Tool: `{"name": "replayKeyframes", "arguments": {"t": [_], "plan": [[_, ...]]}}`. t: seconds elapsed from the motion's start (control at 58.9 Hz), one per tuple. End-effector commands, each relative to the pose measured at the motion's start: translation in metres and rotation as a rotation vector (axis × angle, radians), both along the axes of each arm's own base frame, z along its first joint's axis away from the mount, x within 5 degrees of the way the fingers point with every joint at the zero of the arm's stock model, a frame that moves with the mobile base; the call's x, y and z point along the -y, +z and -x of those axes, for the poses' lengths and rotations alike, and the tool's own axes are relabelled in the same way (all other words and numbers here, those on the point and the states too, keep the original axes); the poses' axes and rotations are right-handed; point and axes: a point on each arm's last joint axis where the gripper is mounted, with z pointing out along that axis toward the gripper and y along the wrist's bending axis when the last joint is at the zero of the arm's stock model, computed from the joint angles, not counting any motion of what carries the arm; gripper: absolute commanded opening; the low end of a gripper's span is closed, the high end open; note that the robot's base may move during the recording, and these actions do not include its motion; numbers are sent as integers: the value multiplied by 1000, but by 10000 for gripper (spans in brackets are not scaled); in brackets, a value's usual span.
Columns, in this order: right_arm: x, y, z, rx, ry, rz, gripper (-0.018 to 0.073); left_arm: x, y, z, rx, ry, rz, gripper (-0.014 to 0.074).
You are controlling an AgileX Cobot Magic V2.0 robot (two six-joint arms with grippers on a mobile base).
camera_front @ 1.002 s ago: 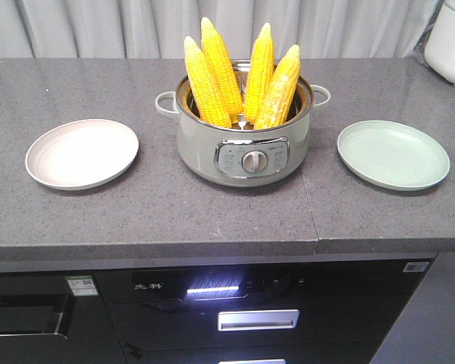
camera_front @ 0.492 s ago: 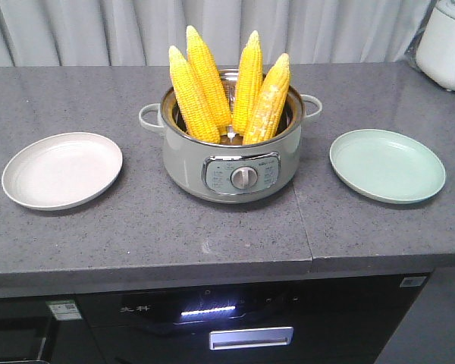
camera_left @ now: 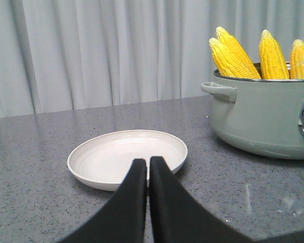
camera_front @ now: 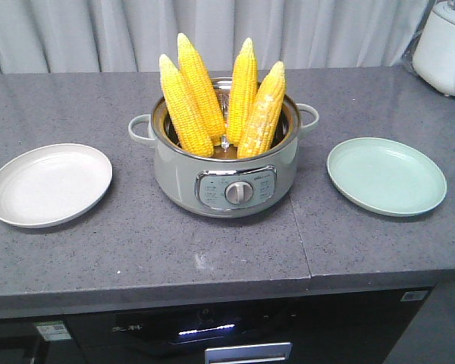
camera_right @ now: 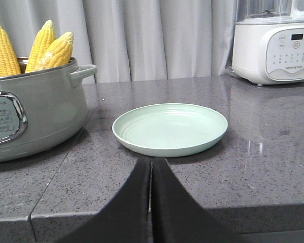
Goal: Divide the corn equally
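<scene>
Several cobs of yellow corn stand upright, tips up, in a sage-green electric pot at the middle of the grey counter. An empty white plate lies to its left and an empty green plate to its right. Neither gripper shows in the front view. In the left wrist view my left gripper is shut with nothing in it, just short of the white plate, with the corn off to the right. My right gripper is shut and empty, just before the green plate.
A white kitchen appliance stands at the counter's back right corner and also appears as the appliance in the right wrist view. A seam crosses the countertop right of the pot. The counter's front edge overhangs dark cabinet fronts. Grey curtains hang behind.
The front view has shifted: pot and plates now sit lower and further left in the frame, and less of the cabinet front shows. Nothing on the counter has moved relative to the rest.
</scene>
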Motion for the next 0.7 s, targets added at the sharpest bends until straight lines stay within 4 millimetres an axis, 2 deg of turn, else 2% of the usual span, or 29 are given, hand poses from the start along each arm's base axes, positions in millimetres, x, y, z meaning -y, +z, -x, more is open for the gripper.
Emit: {"name": "replayKeyframes", "arguments": {"t": [0.0, 0.679], "plan": [[0, 1, 0, 62, 2, 15, -2, -1, 15, 3, 104, 3, 28, -6], [0, 1, 0, 62, 2, 15, -2, -1, 15, 3, 104, 3, 28, -6]]}}
